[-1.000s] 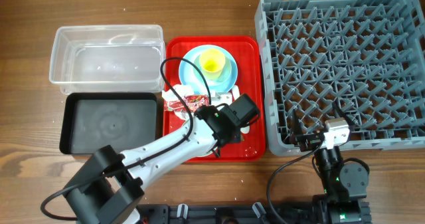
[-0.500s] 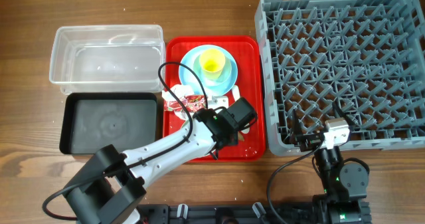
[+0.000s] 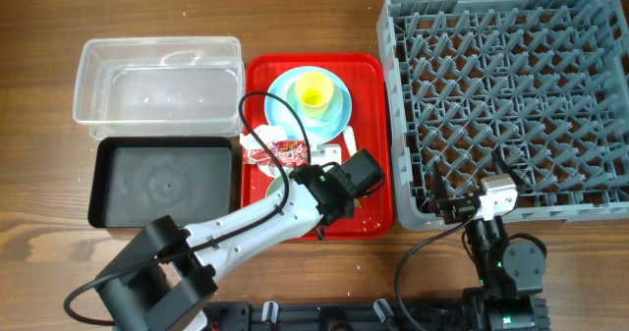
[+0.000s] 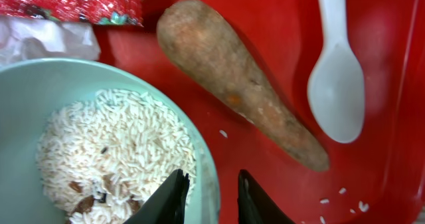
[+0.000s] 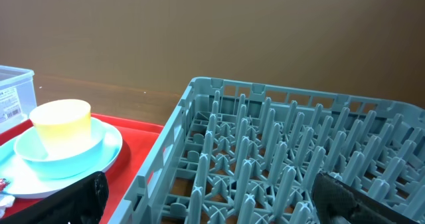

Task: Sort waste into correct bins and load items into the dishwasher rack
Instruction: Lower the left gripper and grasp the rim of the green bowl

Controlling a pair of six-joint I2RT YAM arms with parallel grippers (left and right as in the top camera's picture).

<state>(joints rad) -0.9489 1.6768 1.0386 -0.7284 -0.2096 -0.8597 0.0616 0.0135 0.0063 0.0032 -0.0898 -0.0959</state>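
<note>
Overhead: left gripper (image 3: 332, 198) slightly lower.

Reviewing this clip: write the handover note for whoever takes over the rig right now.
Left pincer: part open around the rim of the pale green bowl, which holds rice, at the red tray.
Right pincer: open, empty, by the near edge of the dishwasher rack.
On the tray: sausage piece, white spoon, snack wrapper, tissue, and the yellow cup in the small blue bowl on the blue plate.
Done: nothing yet; clear tub, black tub and rack are empty.
Left: bin all the waste, rack all five items.
</note>
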